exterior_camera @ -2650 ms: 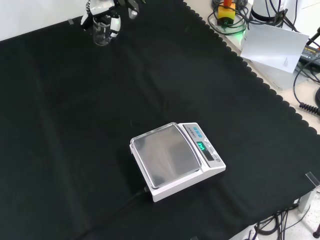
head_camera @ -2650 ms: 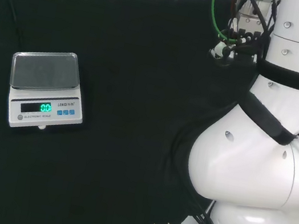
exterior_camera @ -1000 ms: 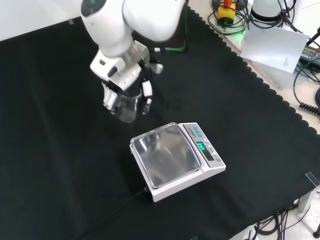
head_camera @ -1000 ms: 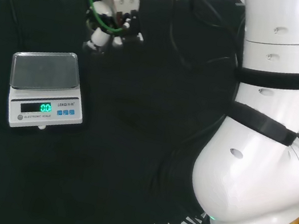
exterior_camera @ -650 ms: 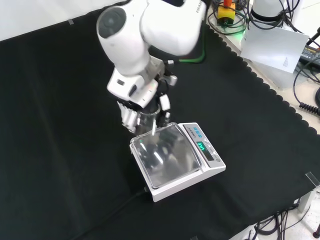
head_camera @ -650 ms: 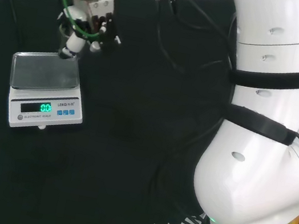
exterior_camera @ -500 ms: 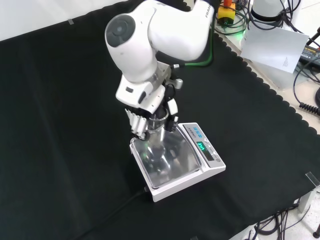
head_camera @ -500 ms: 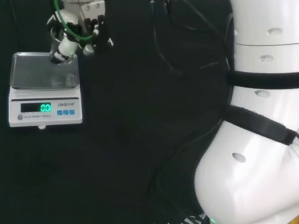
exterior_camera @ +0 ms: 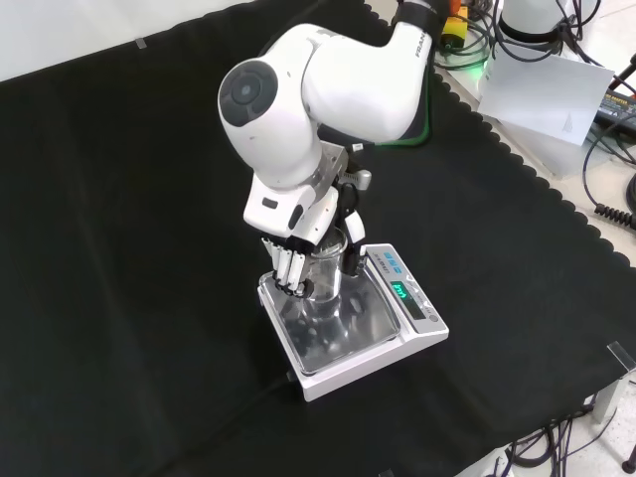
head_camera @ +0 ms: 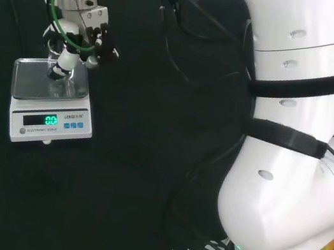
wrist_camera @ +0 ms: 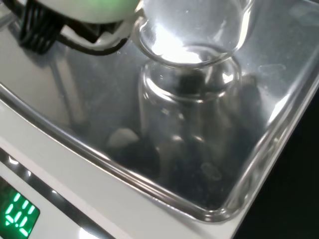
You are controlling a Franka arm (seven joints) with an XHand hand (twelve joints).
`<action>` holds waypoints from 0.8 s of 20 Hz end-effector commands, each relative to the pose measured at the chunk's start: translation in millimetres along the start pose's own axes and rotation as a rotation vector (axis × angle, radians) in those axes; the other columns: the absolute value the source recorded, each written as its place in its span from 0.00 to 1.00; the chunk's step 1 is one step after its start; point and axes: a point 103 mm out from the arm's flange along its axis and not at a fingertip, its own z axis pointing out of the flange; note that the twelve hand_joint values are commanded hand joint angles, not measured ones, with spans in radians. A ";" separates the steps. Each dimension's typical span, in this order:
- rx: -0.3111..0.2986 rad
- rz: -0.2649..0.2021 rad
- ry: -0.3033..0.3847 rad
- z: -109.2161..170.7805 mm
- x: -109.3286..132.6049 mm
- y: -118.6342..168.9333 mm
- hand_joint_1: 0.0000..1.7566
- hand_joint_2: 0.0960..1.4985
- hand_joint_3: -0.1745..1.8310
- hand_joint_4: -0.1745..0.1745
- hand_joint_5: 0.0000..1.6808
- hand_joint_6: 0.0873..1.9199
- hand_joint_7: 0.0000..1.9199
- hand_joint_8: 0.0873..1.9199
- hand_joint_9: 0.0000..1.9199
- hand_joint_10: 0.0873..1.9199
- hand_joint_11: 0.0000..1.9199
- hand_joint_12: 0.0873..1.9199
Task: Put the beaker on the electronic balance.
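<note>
Glass beaker is clasped by the curled hand above the balance pan; tipping is risked if released early

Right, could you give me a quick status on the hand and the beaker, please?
Hand curled round beaker. Beaker upright over the balance pan; contact unclear. Nothing else on the pan.

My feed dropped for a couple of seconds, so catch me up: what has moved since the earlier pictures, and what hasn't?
The robot hand carried the beaker from the front view's far top edge down to the electronic balance, and now holds it over the pan, fingers curled round it. Whether it touches the pan is unclear. The balance has stayed put.
</note>
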 end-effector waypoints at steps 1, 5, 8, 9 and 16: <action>0.043 -0.017 0.001 11.0 3.8 7.7 0.70 0.43 0.55 0.56 0.57 0.65 0.49 0.74 0.64 0.61 0.70 0.39; 0.080 -0.028 0.013 14.8 4.7 9.7 0.68 0.45 0.51 0.35 0.57 0.63 0.47 0.74 0.63 0.59 0.70 0.39; 0.099 -0.029 0.021 13.7 4.3 10.0 0.65 0.49 0.45 0.04 0.56 0.63 0.43 0.76 0.62 0.56 0.71 0.36; 0.102 -0.031 0.022 12.8 4.3 9.9 0.65 0.51 0.43 0.02 0.55 0.63 0.42 0.76 0.62 0.55 0.72 0.35; 0.119 -0.044 0.045 4.5 1.7 7.1 0.57 0.31 0.51 0.41 0.21 0.49 0.28 0.52 0.49 0.30 0.46 0.54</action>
